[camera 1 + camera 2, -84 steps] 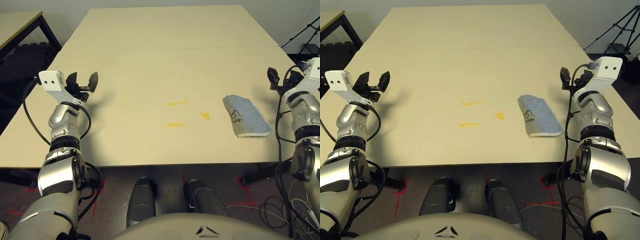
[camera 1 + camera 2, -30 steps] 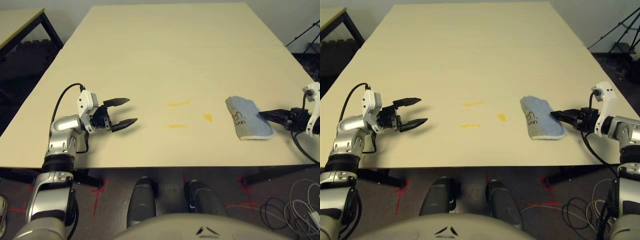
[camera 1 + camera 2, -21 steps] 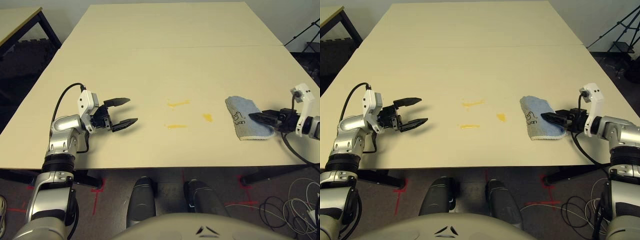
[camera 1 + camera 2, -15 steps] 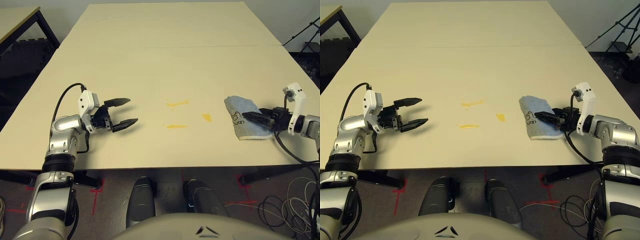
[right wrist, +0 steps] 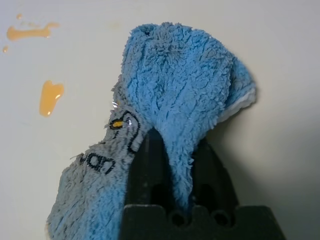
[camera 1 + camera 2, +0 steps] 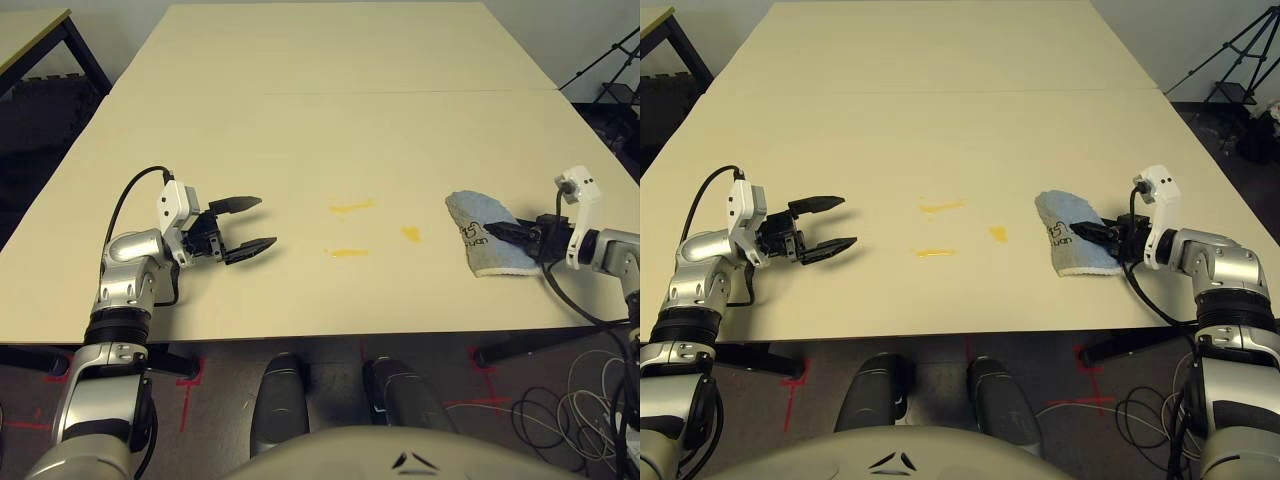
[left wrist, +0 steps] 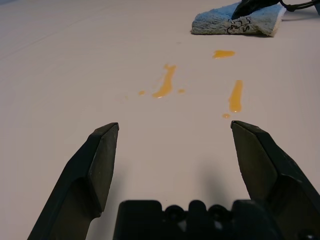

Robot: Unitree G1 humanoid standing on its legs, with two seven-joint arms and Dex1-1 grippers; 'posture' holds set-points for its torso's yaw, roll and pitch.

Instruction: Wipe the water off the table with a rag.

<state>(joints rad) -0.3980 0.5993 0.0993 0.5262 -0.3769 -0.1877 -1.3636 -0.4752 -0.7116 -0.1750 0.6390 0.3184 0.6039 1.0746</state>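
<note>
Bunching blue rag in gripper

The head's stereo pair looks forward and down across the bench from above its near edge, the two eyes set slightly apart sideways and sharing nearly the whole surface, both arms included. The left wrist camera sits low, just behind the left tool, looking nearly level along the bench top toward the robot's right; the water lies mid-distance and the rag far off. The right wrist camera looks steeply down from close above the rag, along the right tool. All four views share the rag and the water.
</note>
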